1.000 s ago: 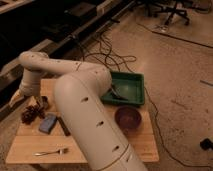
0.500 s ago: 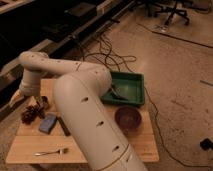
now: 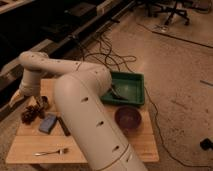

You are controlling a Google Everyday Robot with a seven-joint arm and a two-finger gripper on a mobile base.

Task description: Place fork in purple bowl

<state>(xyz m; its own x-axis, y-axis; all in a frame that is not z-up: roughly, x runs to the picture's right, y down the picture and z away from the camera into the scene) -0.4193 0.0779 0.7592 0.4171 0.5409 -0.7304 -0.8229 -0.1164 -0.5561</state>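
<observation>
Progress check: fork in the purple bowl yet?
No, the fork lies on the table apart from the purple bowl; gripper at table's left.

Silver fork [image 3: 51, 151] flat, well left of purple bowl [image 3: 128, 118]

table [image 3: 30, 142] bears fork [image 3: 50, 151], purple bowl [image 3: 128, 118], tray [image 3: 132, 83]; end effector [image 3: 42, 103] above it

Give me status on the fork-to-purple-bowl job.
Done: nothing yet. The fork lies on the table, front left, and the purple bowl looks empty. In hand: the gripper hangs over the table's left end, holding nothing. Left: grasp, carry, drop in.
</observation>
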